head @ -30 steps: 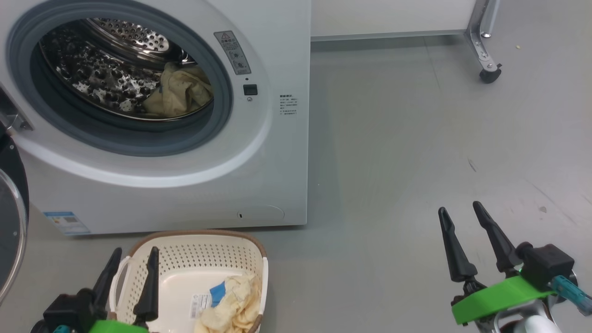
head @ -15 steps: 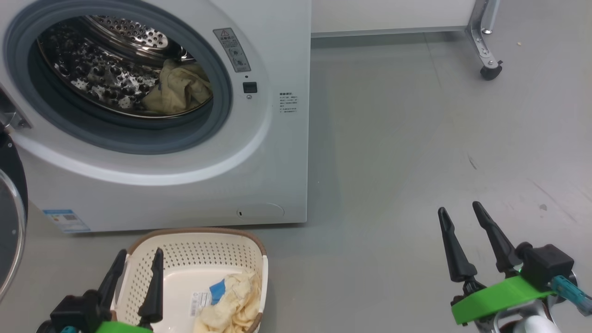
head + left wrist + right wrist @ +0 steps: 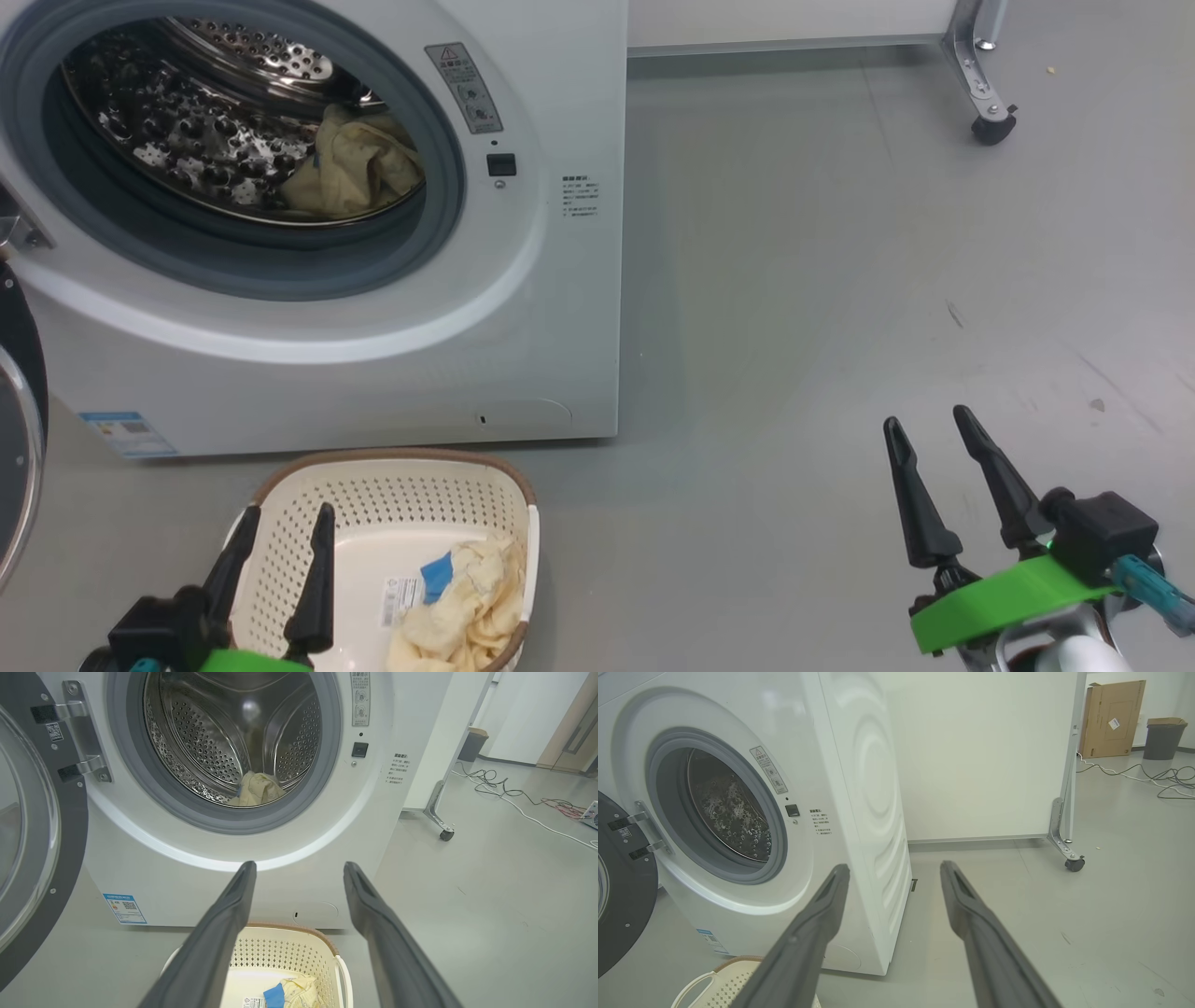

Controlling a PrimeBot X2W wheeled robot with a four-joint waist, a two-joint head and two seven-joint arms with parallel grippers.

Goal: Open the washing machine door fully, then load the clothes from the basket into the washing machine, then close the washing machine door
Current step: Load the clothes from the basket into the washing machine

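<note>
The white washing machine (image 3: 560, 280) stands with its door (image 3: 28, 826) swung wide to the left. One pale yellow garment (image 3: 350, 173) lies in the steel drum. More of the clothes (image 3: 462, 607), pale yellow with a blue cuff, lie in the cream basket (image 3: 392, 495) on the floor before the machine. My left gripper (image 3: 288, 511) is open over the basket's near left part, holding nothing and apart from the clothes. Far to the right, my right gripper (image 3: 926, 418) hangs open and empty over bare floor.
Grey floor stretches to the right of the machine. A white panel on a metal leg with a castor (image 3: 990, 126) stands at the back right. Cables (image 3: 1157, 781), a bin (image 3: 1162, 737) and a cardboard box (image 3: 1111, 716) lie farther off.
The machine, basket and floor have shifted a little upward in the head view. My left gripper has edged slightly right and toward me over the basket. The right gripper has not moved.
</note>
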